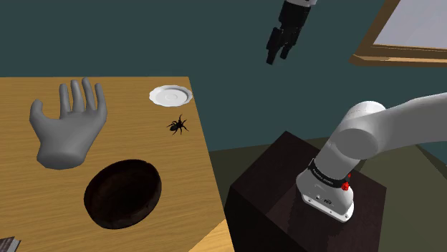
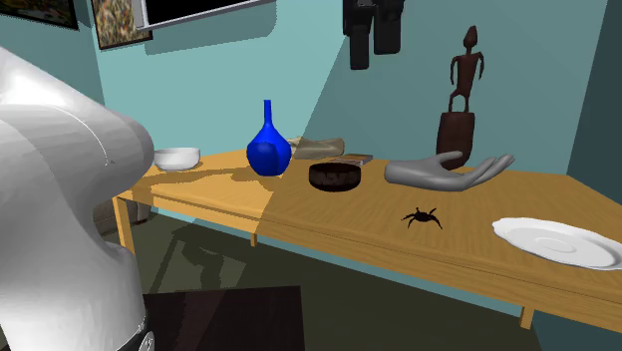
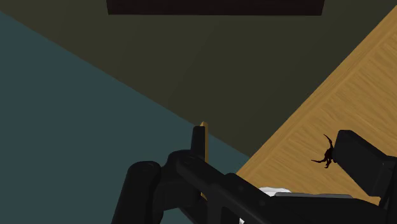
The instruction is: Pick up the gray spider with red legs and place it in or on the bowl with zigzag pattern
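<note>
Shoulder view: spider (image 1: 178, 125); arm band (image 1: 324, 176) illegible

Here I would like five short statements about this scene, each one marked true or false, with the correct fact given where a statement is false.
1. The spider lies on the wooden table, near the white plate but apart from it. True.
2. The gripper is shut on the spider. False: it hangs high, out past the table's edge, open and holding nothing.
3. The spider sits inside the dark bowl. False: it is on the table, outside the bowl.
4. A blue vase stands upright on the table. True.
5. The grey hand sculpture rests on the plate. False: it lies on the table, apart from the plate.
</note>
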Robot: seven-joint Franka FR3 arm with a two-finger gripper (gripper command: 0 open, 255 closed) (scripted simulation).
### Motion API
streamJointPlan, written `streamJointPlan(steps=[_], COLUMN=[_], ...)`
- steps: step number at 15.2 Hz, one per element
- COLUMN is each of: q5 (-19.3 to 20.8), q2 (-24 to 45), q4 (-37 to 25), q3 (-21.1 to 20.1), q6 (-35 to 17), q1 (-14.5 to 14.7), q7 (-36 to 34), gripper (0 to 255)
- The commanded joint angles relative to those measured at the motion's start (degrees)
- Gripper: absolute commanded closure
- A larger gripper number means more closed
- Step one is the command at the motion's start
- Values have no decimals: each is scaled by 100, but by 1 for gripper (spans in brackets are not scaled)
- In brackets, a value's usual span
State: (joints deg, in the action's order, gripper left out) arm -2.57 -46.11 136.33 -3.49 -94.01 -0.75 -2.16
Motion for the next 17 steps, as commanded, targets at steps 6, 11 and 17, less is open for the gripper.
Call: streamJointPlan(steps=[6,11,17], q5=[-7,75,333], q2=[951,1957,3206], q4=[-164,-476,-1027], q3=[-307,-624,-1009], q6=[-680,-1258,-1791], q1=[196,352,504], q7=[97,151,133], gripper=[0,0,0])
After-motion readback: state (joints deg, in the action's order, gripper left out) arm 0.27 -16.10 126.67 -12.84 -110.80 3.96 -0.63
